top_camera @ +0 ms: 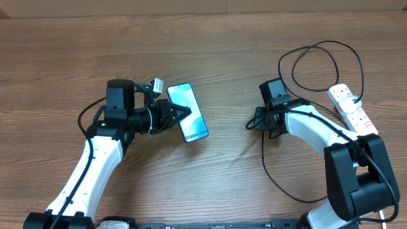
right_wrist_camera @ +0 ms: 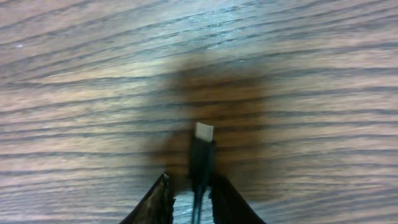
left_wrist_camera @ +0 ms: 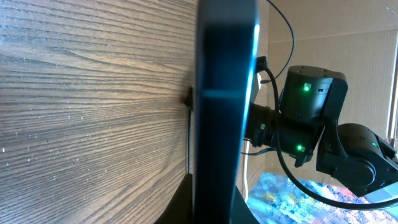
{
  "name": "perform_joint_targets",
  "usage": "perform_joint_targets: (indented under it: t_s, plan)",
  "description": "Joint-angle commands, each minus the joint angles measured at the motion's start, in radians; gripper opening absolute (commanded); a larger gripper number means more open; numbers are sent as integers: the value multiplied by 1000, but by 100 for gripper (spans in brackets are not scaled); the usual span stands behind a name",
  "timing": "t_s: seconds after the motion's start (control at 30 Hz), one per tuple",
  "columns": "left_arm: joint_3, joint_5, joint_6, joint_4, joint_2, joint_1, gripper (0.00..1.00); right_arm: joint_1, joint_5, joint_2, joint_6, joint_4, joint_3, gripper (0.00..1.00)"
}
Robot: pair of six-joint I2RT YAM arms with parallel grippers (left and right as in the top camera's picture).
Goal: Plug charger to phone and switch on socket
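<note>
Left gripper [top_camera: 184, 113]: clamped on phone [top_camera: 196, 124] — slick, fragile.
Right gripper [right_wrist_camera: 191, 180]: my jaws flank charger [right_wrist_camera: 202, 152] plug; grip unclear.
Charger: limp — hold behind plug.

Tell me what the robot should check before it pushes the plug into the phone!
1. Phone held in the left fingers: ok.
2. Charger plug sitting between the right fingers: ok.
3. That grip tight enough: cannot tell.
4. Plug close to the phone: not ok, bare table lies between them.
5. Phone's port facing the plug: not ok.
6. Socket switched on: cannot tell.
</note>
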Motion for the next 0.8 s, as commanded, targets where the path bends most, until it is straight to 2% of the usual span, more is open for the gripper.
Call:
perform_joint_targets:
  t_s: [0.0, 0.3, 0.33, 0.4, 0.6, 0.67, 0.77]
  plan:
    - [16, 45, -6, 5, -9, -8, 4, 7, -66, 37, 3, 7, -52, 20]
    - [16, 45, -6, 5, -9, -8, 4, 7, -66, 37, 3, 63, -84, 20]
    - [16, 45, -6, 5, -9, -8, 4, 7, -66, 37, 3, 64, -84, 18]
    - [16, 45, -6, 5, -9, -8, 4, 7, -66, 37, 4, 63, -84, 4]
    - [16, 45, -6, 5, -9, -8, 4, 0, -83, 37, -3, 82, -76, 4]
    - [16, 46, 4, 5, -9, -8, 4, -19, -165, 35, -52, 74, -51, 4]
    - [16, 70, 25, 15, -9, -6, 4, -68, -447, 24, -143, 36, 7, 4]
